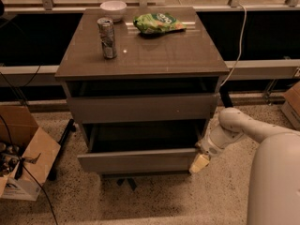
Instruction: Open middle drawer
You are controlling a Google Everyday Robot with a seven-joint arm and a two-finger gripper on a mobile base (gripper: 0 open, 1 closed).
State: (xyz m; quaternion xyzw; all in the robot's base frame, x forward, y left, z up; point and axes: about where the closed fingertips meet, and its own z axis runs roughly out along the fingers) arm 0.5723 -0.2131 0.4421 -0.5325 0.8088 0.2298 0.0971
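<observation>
The middle drawer [136,161] is a wide taupe-grey drawer with a flat, handleless front. It stands pulled out from the cabinet [140,55], with its dark inside showing behind the front. My gripper [199,162] is at the right end of that front, touching or just beside its corner. My white arm [243,128] reaches in from the lower right. The drawer front above [143,108] sits further in. Anything below the pulled-out drawer is hidden by it.
On the cabinet top stand a silver can [108,37], a green snack bag [158,22] and a white bowl [113,9]. An open cardboard box [23,163] and cables lie on the floor at left. Another box [293,104] is at the right edge. A white cable [241,36] hangs at right.
</observation>
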